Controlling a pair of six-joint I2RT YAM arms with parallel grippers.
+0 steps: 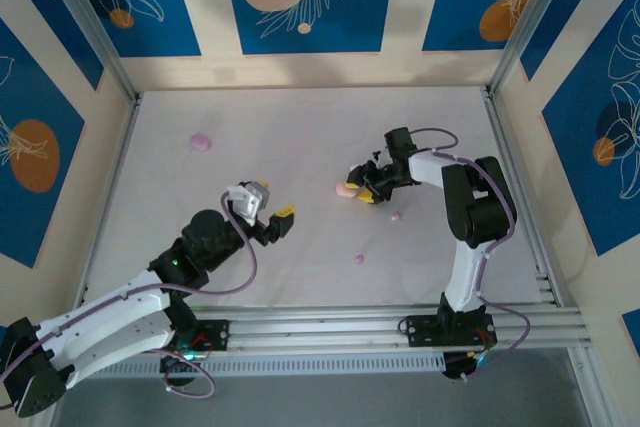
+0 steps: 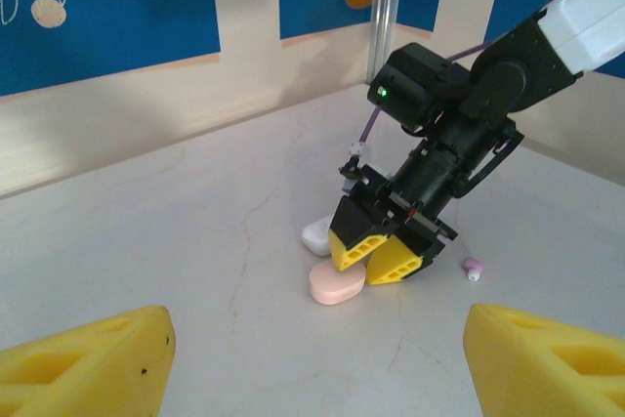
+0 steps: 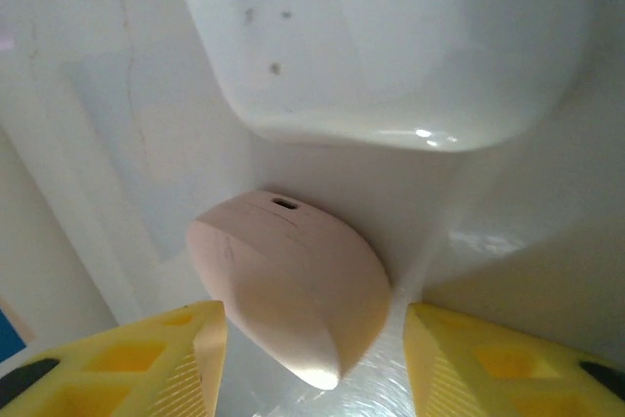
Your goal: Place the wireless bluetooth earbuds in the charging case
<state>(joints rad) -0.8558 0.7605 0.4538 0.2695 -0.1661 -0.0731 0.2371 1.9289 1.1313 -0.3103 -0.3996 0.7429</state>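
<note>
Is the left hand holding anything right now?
No, the left hand has its yellow fingers wide apart, with bare white tabletop between them.

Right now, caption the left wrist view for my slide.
Right gripper at a pink charging case, white case behind, tiny purple earbud alongside.

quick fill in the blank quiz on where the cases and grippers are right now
1. The right gripper has a finger on each side of the ___.
2. Right beside that, farther from the left gripper, lies the ___.
3. The left gripper is ___, with nothing between its fingers.
4. The purple case lies alone toward the table's far ___ corner.

Missing words: pink case; white case; open; left
</note>
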